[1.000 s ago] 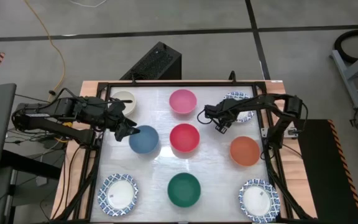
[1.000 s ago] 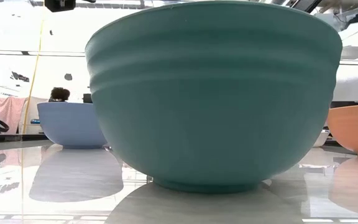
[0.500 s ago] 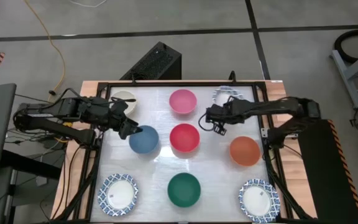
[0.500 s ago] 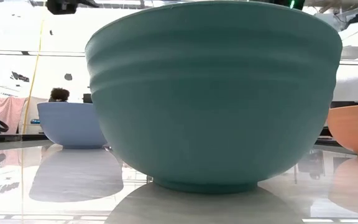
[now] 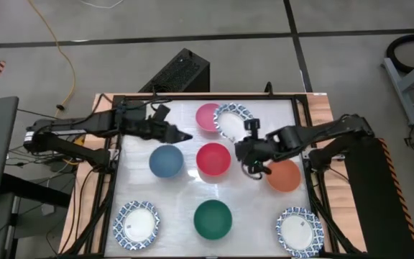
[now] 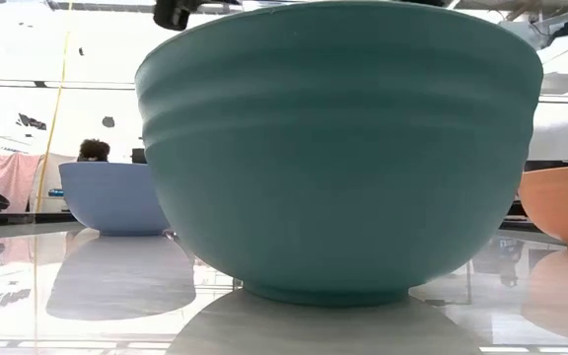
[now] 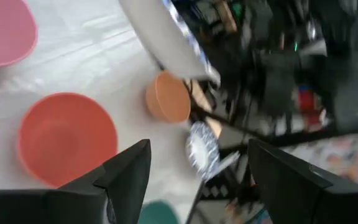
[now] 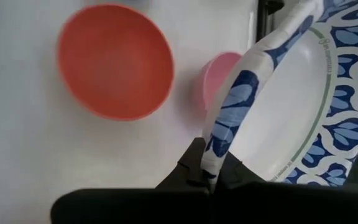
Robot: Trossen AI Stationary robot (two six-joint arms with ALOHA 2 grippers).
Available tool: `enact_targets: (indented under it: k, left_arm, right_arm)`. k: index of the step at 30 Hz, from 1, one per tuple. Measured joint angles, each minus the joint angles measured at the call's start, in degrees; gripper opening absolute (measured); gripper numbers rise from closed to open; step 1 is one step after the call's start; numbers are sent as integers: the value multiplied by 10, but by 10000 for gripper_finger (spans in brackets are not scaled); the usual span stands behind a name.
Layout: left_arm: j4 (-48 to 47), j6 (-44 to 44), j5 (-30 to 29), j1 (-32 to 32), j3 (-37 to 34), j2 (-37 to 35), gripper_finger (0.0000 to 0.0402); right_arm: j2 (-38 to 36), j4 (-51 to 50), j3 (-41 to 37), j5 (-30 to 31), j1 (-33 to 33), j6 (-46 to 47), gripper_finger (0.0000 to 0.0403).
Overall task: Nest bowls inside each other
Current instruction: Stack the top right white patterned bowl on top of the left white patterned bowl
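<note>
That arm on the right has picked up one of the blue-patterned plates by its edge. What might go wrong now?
The right gripper pinches only the thin rim of the blue-patterned plate, which hangs tilted, so it could slip or swing loose. It hangs close to the pink bowl and beyond the red bowl, so a drop might knock either. The left gripper, open, hovers nearby over the table; the two arms could get in each other's way.

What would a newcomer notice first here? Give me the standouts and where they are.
The right gripper holds a blue-patterned white plate by its rim, tilted in the air beside the pink bowl at the far middle. The left gripper hovers open above the table between the blue bowl and the pink one. In the low view, the dark green bowl fills the frame.
</note>
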Motion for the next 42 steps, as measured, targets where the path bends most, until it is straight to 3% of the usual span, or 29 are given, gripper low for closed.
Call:
enact_targets:
  k: [6, 11, 17, 20, 31, 36, 42]
  left_arm:
    - [66, -65, 12, 19, 0, 45, 257]
    - [58, -78, 32, 27, 0, 81, 257]
    - [37, -63, 9, 28, 0, 100, 257]
    - [71, -48, -18, 31, 1, 104, 257]
    - [124, -62, 34, 44, 1, 145, 252]
    - [121, -62, 45, 48, 0, 147, 211]
    - [123, -57, 52, 51, 0, 147, 119]
  right_arm:
    - [85, -38, 50, 46, 11, -17, 3]
    - [124, -60, 75, 73, 14, -19, 3]
    - [120, -59, 75, 70, 23, -18, 3]
    - [116, -53, 75, 67, 30, -26, 2]
    - [127, -33, 75, 46, 38, -38, 2]
    - [127, -33, 75, 46, 44, -43, 2]
    - [127, -31, 75, 50, 43, -45, 3]
